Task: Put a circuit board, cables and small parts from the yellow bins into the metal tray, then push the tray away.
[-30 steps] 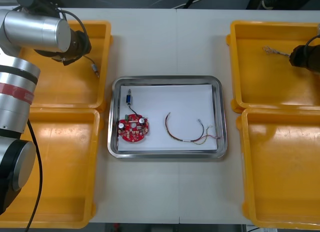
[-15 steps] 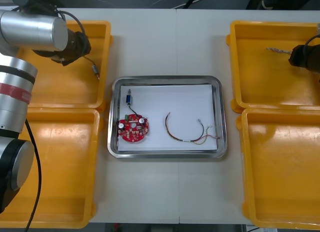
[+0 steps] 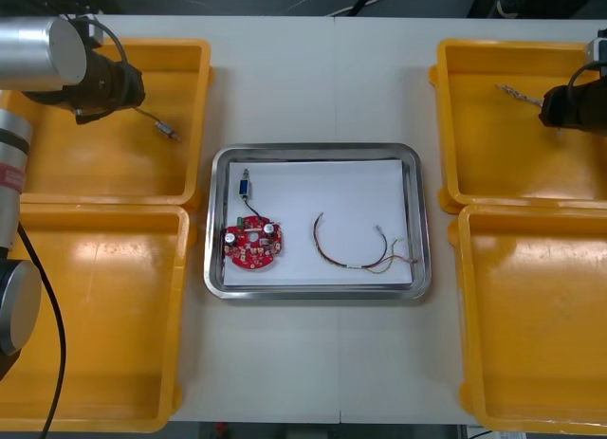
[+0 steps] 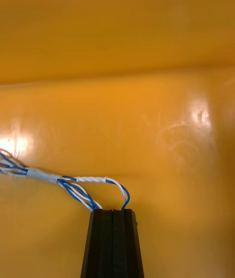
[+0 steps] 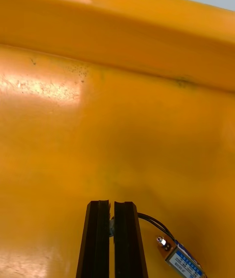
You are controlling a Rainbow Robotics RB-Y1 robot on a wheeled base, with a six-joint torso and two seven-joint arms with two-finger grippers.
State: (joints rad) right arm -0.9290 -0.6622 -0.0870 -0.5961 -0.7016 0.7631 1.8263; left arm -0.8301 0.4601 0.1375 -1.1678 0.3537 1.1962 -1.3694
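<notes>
My left gripper [image 3: 136, 101] hovers over the far left yellow bin [image 3: 190, 55], shut on a thin black cable [image 5: 149, 220]. A small metal part [image 3: 167, 130] with a blue label [image 5: 182, 259] hangs from that cable's end. Over the far right yellow bin [image 3: 455, 69], my right gripper [image 3: 549, 105] is shut on the twisted blue and white cable [image 3: 517, 95], which is pinched at the fingertips [image 4: 112, 215] and trails off to one side [image 4: 73, 185]. Inside the metal tray [image 3: 313, 151] lie a round red circuit board [image 3: 252, 246], a red and yellow cable [image 3: 365, 256] and a small blue part [image 3: 245, 187].
The near left bin [image 3: 95, 363] and the near right bin [image 3: 531, 363] flank the tray. Bare table [image 3: 322, 79] stretches beyond the tray, between the two far bins. Dark cables and a person's shoes show past the far edge.
The right gripper has shut on the twisted cable and moved slightly toward the far edge. The left arm has swung further left, carrying the dangling part with it.
</notes>
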